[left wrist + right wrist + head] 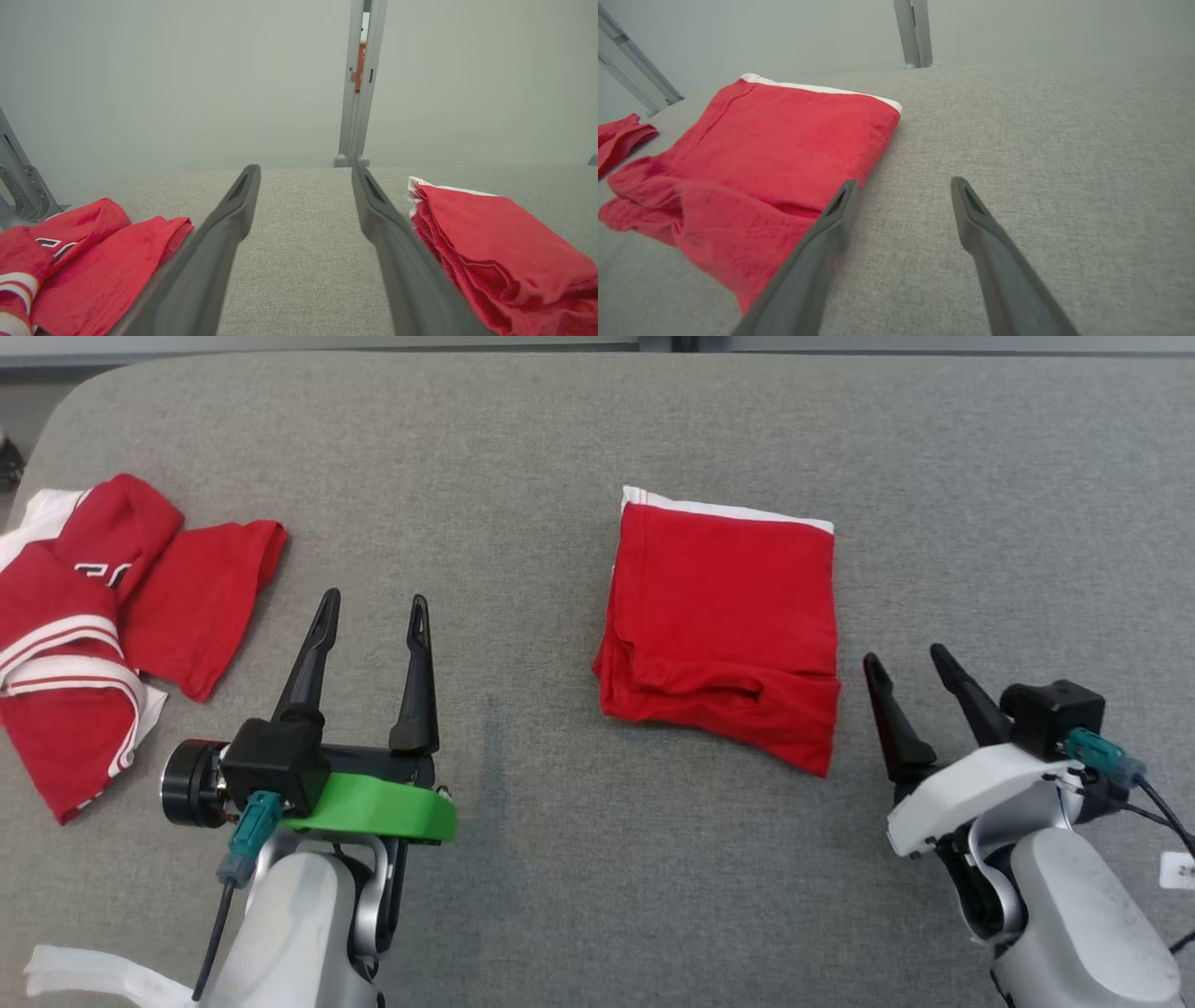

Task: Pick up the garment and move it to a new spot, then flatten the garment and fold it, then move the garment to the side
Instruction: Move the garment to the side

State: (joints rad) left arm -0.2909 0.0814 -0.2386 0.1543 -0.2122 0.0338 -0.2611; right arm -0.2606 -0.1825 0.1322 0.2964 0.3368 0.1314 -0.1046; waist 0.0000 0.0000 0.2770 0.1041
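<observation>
And here's the folded garment (724, 616), a tidy red rectangle lying flat on the grey padded table (523, 448). A white band runs along its far edge, and the thicker, slightly rumpled fold is on the near side.

The right gripper (906, 655) sits just beside the garment's near right corner, fingers spread wide, nothing between them but grey cloth! In the head view a thin strip of table separates the nearer fingertip from the red fabric (in the right wrist view that same finger overlaps the garment's corner, so the gap is slim).

Over to the garment's left, well apart from it, the left gripper (375, 597) hovers with its two dark fingers fully parted too. It's empty and pointing away from the robot. Its wrist view has the garment's stacked layers off the right finger and bare table down the middle.

Further left of the garment again, past that gripper, a crumpled heap of red and white clothes (84, 635) sprawls at the table's edge. White stripes are showing, and one red flap reaches toward the left gripper.

Beyond the garment, behind the table's far edge, a grey upright post (357, 84) stands against a pale wall.
</observation>
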